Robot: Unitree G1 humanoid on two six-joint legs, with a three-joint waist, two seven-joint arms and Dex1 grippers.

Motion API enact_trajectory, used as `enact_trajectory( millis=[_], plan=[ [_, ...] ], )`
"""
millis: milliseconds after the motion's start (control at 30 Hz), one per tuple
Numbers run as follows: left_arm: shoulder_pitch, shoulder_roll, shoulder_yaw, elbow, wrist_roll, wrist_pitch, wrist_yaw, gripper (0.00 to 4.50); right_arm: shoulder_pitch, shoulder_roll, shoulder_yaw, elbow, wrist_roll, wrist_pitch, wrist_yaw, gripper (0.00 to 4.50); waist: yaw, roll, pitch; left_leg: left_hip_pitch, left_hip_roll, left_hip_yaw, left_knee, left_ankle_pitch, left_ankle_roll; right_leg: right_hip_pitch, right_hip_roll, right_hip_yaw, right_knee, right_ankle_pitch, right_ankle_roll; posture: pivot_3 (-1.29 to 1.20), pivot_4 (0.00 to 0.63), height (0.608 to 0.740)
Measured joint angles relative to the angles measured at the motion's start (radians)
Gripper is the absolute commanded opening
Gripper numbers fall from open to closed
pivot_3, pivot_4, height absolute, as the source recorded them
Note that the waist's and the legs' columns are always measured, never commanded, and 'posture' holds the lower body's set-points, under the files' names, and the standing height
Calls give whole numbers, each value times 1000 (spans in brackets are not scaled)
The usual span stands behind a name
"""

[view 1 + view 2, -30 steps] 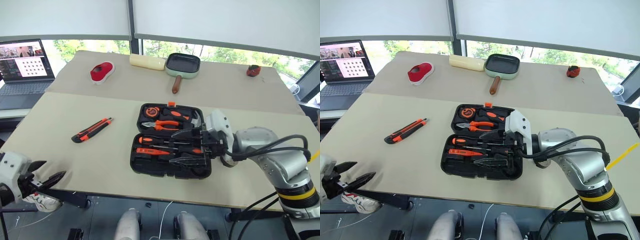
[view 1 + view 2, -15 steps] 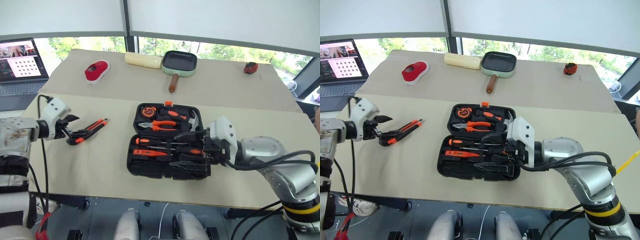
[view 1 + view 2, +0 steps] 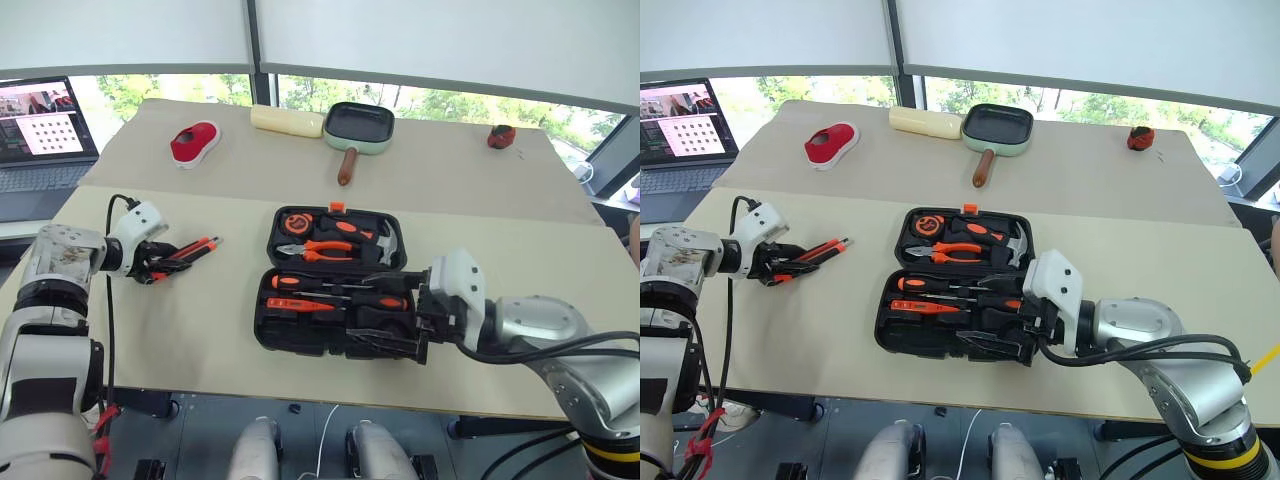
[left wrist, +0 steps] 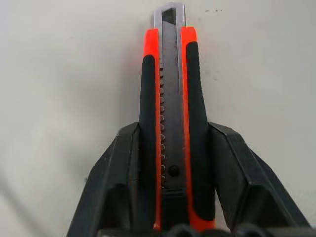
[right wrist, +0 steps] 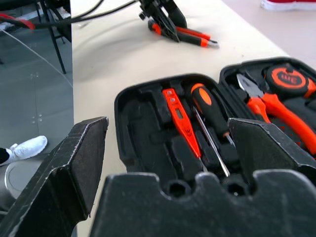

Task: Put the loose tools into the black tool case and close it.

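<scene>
Fingers of the left gripper (image 4: 170, 197) are pressed against both sides of the utility knife (image 3: 188, 254), which lies on the surface (image 3: 230, 300) near its left edge. Near the front edge the tool case (image 3: 335, 280) lies open, and the right gripper (image 3: 395, 315) hovers over its right end, fingers spread wide and empty.

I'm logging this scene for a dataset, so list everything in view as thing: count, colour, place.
Moulded plastic tool case: 1, black, open, table centre.
Utility knife: 1, orange-black, left of case.
Screwdrivers: 2 long orange-black, 1 slim orange, in case's near half.
Pliers, tape measure, hammer: 1 each, far half.
Square pan: 1, green-rimmed, far edge.
Laptop: 1, far left.
Left gripper: fingers around knife.
Right gripper: open, at case's right end.
</scene>
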Motion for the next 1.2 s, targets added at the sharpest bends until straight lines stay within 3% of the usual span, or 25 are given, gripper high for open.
enact_trajectory(
  millis=[133,267,333,433,700,933,1200],
  plan=[
    [29,-16,33,-231,-93,28,-102,1573,31,-11,-13,-11,0,0,1,4500,10,-2,1,-3,0,-1,2,0,0,-1,-1,-1,-1,0,1,0,150,740],
    [96,-23,21,-733,-240,233,-223,1573,49,-15,-24,-20,9,0,-2,4500,11,-2,1,-4,-2,-1,4,0,0,0,-2,0,-1,1,3,0,150,740],
    [120,-63,-1,-891,-274,318,-217,1573,57,-15,-38,-23,23,1,-7,4500,10,0,0,-2,-2,-2,4,0,0,2,-2,0,-1,0,3,0,150,740],
    [166,-174,-130,-1096,-280,429,-180,1573,69,-15,-39,-28,37,5,-25,4500,11,0,0,-2,-2,-2,6,0,0,3,-1,0,0,0,4,0,150,740],
    [166,-181,-312,-1236,-261,623,-183,1573,127,-16,-49,-57,51,29,-77,4500,-9,1,0,-3,1,-5,7,0,1,2,5,5,0,0,3,0,150,740],
    [152,-114,-439,-1266,-212,756,-197,1573,162,-4,-58,-118,80,45,-161,4500,-10,1,0,-3,1,-6,7,0,1,2,6,5,0,0,3,0,150,740],
    [120,-142,-471,-1244,-190,776,-188,1573,184,-17,-112,-148,119,67,-208,4500,0,1,0,-3,1,-6,8,0,1,3,6,5,0,0,3,0,150,740]
  ],
)
